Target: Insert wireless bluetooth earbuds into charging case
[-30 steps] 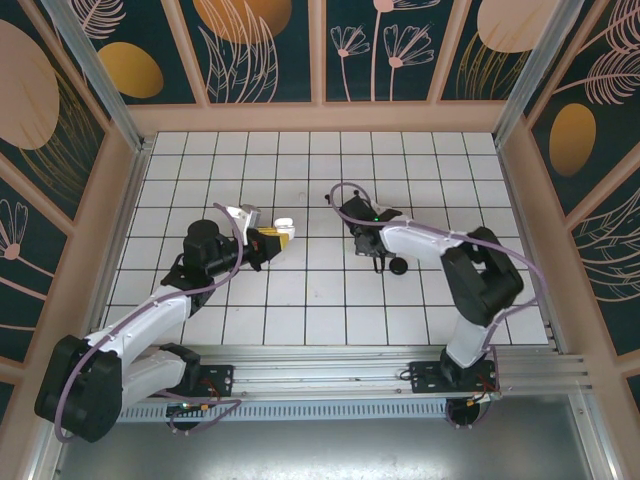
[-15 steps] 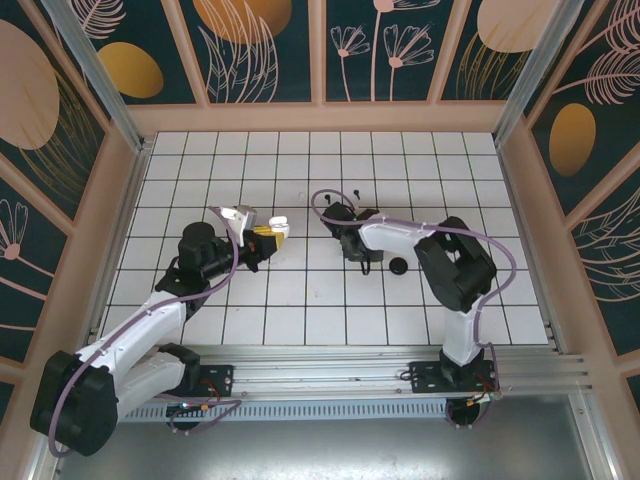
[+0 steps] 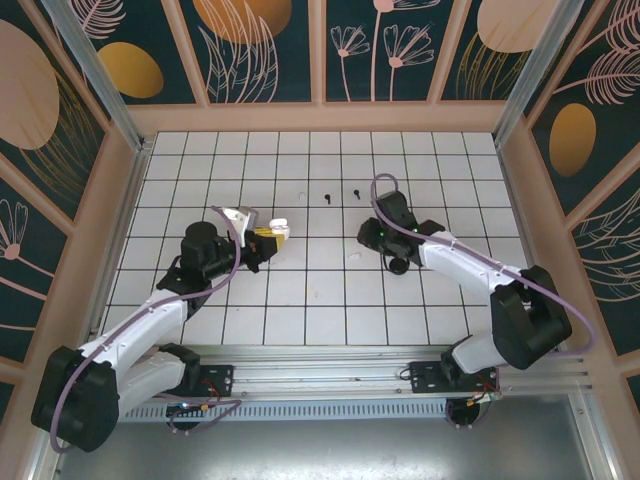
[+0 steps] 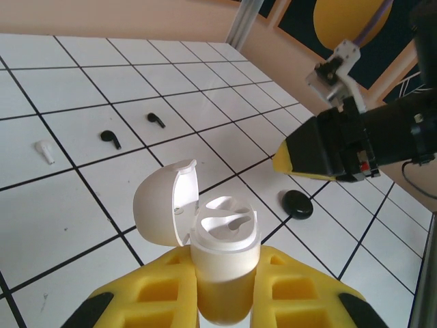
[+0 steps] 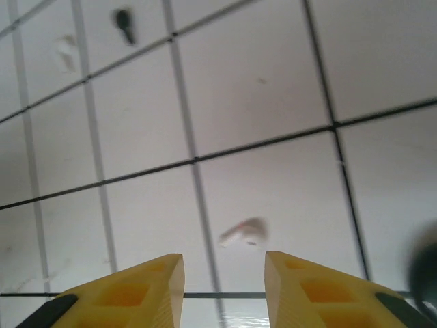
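My left gripper [image 3: 268,238] [image 4: 222,266] is shut on the white charging case [image 4: 224,240] [image 3: 281,227] and holds it upright above the floor. The case's lid [image 4: 164,203] is flipped open and its sockets are bare. Two black earbuds [image 4: 111,139] [image 4: 156,119] lie on the tiles beyond it, apart from each other [image 3: 327,197] [image 3: 357,190]. My right gripper [image 3: 364,242] [image 5: 224,273] is open, low over the floor. A small white bud [image 5: 244,232] [image 3: 352,256] lies just ahead of its yellow fingers [image 5: 140,290], touching neither. One black earbud [image 5: 124,22] shows farther off.
Another white bud [image 4: 45,152] [image 5: 67,49] lies left of the black earbuds. A black round disc [image 4: 298,203] [image 3: 399,266] rests on the tiles under my right wrist. Wooden walls [image 3: 320,115] ring the tiled floor [image 3: 320,300].
My right gripper went from shut to open, swept left, then drew back to the right. The white bud now lies uncovered on the tile. My left gripper kept its hold on the case.
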You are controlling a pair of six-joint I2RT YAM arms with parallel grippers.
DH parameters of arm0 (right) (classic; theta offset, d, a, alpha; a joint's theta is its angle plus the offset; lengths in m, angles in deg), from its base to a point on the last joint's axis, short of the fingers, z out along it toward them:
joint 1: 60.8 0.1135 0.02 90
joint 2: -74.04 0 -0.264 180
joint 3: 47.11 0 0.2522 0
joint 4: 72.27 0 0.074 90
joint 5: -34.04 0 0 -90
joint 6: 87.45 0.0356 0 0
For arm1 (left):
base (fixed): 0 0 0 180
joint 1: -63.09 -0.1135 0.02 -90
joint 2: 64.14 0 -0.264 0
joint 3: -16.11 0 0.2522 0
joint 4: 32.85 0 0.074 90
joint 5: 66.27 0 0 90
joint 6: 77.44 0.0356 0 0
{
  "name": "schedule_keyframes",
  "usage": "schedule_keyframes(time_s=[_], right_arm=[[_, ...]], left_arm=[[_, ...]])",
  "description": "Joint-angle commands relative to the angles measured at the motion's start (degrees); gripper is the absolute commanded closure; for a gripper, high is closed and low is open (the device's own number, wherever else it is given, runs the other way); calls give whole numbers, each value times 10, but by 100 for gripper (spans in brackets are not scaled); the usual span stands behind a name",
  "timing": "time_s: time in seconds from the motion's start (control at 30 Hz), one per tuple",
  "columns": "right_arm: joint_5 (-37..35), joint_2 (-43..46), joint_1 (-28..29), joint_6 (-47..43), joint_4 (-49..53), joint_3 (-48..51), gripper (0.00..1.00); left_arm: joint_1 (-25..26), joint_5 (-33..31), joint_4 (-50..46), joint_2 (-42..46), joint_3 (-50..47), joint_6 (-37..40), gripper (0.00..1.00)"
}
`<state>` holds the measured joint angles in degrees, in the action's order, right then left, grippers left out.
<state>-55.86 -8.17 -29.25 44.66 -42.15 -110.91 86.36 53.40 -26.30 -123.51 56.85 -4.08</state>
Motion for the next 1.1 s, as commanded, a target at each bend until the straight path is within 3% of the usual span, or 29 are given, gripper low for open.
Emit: schedule_keyframes(time_s=[0.0,0.37,1.07], right_arm=[[67,-10,2,30,-51,35,66],[105,-84,7,114,-136,71,75],[86,-126,2,147,-159,72,73]], left_arm=[[3,18,18,-7,3,-9,88],[6,22,18,-18,13,-9,88],[6,14,2,-14,10,10,88]])
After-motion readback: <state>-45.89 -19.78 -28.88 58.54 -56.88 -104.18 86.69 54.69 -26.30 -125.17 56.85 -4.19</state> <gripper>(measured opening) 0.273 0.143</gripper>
